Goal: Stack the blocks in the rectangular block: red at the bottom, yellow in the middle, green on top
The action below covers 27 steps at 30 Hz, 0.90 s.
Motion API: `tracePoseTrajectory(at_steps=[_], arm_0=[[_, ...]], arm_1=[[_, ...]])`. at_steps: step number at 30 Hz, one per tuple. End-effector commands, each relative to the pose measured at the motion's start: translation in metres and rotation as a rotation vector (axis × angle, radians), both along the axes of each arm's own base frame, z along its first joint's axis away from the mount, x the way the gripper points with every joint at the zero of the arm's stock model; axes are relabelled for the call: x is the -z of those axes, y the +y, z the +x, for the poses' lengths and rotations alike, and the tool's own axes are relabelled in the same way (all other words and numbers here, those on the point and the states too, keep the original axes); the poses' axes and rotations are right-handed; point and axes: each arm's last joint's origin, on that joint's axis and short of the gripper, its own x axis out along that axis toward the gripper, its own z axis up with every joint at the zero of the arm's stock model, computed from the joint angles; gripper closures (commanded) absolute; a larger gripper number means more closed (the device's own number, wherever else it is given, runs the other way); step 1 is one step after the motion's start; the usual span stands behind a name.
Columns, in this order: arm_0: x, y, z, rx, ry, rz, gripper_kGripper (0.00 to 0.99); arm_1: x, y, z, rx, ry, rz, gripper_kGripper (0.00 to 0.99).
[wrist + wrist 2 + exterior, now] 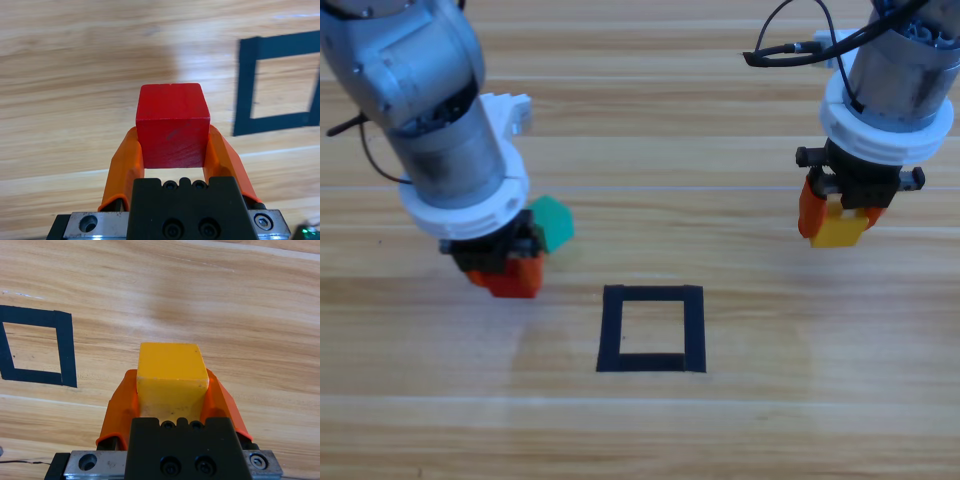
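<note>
Left tool clamps our red cube beside the tape frame; right tool grips yellow. Green waits on the table; we have stacked nothing yet.

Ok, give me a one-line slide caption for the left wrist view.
Left gripper holds the red cube between its orange jaws above the wooden table, the black tape frame to the right.
</note>
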Motion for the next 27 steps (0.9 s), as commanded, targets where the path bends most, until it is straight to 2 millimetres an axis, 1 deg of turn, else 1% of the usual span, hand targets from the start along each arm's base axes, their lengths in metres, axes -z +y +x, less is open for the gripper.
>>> tracePoseTrajectory(at_steps=[1, 2, 6, 9, 14, 20, 27], arm_0=[[0.023, -0.047, -0.014, 0.054, 0.035, 0.029, 0.99], [0.025, -0.053, -0.015, 0.055, 0.039, 0.028, 0.99], [0.028, -0.066, -0.013, 0.036, 0.045, 0.019, 0.99], [0.031, -0.087, -0.009, 0.017, 0.048, 0.026, 0.99], [0.04, -0.11, -0.007, -0.005, 0.054, 0.035, 0.99], [0.06, -0.129, 0.002, -0.004, 0.107, 0.063, 0.99], [0.062, -0.14, 0.01, 0.011, 0.124, 0.068, 0.99]], arm_1=[[-0.011, 0.003, -0.016, -0.032, -0.016, 0.023, 0.99], [-0.011, 0.003, -0.016, -0.033, -0.015, 0.024, 0.99], [-0.011, 0.003, -0.016, -0.033, -0.015, 0.024, 0.99], [-0.011, 0.003, -0.016, -0.033, -0.015, 0.024, 0.99], [-0.01, 0.003, -0.016, -0.033, -0.012, 0.025, 0.99], [-0.01, 0.003, -0.016, -0.033, -0.008, 0.028, 0.99], [-0.009, 0.003, -0.016, -0.034, -0.004, 0.028, 0.99]])
